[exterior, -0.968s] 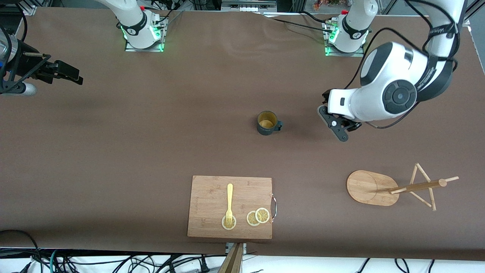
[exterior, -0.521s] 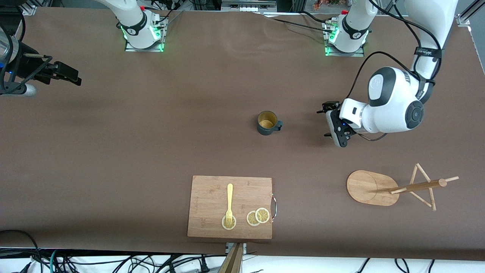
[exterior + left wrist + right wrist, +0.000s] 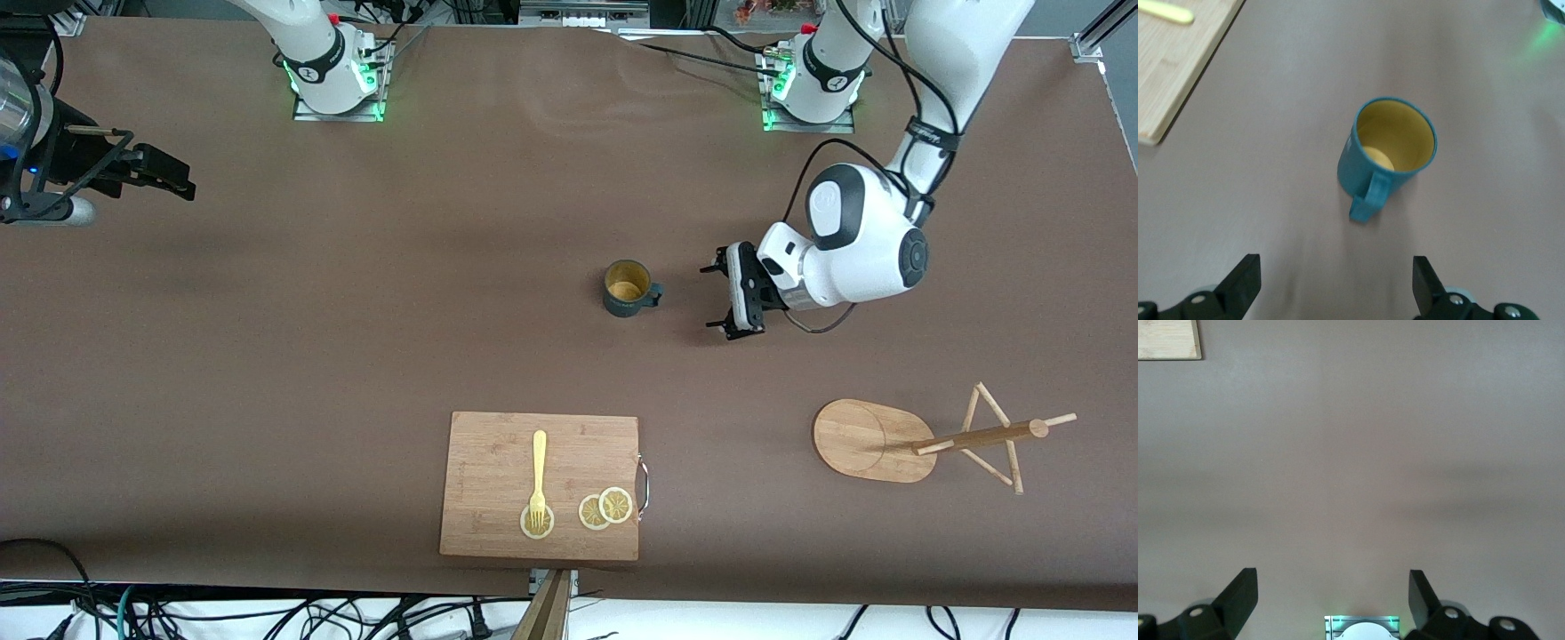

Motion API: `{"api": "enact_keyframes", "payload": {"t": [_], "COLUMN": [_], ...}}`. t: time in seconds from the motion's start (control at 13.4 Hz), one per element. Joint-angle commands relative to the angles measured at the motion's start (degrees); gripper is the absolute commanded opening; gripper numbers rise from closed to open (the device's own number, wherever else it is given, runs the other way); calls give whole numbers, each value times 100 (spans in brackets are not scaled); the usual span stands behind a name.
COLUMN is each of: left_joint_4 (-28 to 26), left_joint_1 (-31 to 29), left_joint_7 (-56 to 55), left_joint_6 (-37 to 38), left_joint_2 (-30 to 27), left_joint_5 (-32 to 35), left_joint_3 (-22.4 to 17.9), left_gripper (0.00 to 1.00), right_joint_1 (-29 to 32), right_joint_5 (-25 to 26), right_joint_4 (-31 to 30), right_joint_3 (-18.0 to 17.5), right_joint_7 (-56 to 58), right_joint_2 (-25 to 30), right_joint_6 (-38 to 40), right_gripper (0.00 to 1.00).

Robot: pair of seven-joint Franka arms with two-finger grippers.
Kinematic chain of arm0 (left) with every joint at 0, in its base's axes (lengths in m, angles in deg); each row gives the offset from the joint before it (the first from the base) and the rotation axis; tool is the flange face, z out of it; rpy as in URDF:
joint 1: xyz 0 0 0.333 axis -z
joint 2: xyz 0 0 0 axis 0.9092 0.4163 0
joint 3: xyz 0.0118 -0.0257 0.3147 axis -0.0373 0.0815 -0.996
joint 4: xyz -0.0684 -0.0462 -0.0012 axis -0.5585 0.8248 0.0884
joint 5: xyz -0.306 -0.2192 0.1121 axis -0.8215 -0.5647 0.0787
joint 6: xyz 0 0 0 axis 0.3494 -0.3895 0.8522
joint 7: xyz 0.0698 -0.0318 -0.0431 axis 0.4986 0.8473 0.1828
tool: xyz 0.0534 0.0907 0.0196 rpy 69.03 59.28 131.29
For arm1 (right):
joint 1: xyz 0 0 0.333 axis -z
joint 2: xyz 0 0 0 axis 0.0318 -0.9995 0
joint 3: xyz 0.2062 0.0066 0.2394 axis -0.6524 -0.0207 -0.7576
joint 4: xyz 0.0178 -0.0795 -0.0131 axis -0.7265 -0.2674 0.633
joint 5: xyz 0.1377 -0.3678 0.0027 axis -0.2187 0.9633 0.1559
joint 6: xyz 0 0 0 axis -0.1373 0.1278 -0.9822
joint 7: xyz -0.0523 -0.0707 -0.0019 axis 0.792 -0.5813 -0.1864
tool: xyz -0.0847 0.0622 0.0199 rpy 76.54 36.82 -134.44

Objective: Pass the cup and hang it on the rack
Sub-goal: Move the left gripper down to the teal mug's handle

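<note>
The cup (image 3: 629,288) stands upright in the middle of the table, its handle (image 3: 656,293) turned toward the left gripper (image 3: 722,297), which is still well above the table and a little short of it, with jaws spread wide and holding nothing. To grasp well, I think the gripper should go forward level, so one finger passes on each side of the handle or the wall, and press together only when the cup is deep between them. The right gripper (image 3: 169,173) waits, also spread, over its end of the table. The rack (image 3: 925,438) stands nearer the camera, toward the left arm's end.
</note>
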Motion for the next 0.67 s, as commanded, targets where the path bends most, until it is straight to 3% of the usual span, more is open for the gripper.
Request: {"api": "enact_keyframes", "payload": {"t": [0.0, 0.37, 0.6], "left_joint_4": [-381, -434, -408], "left_joint_1": [-23, -32, -14], "left_joint_7": [1420, 3680, 4246], "left_joint_6": [-473, -543, -614], "left_joint_2": [-11, 524, 728], "left_joint_5": [-1163, -2755, -3371], "left_joint_3": [297, 298, 298], "left_gripper": [100, 100, 100], "right_joint_1": [1004, 1033, 1042], "right_joint_5": [91, 91, 117], "right_joint_4": [-182, -60, 11], "right_joint_3": [-915, -961, -953], "right_joint_7": [59, 67, 24], "right_joint_2": [121, 103, 95], "right_joint_6": [-79, -44, -27], "right_gripper": [100, 100, 100]}}
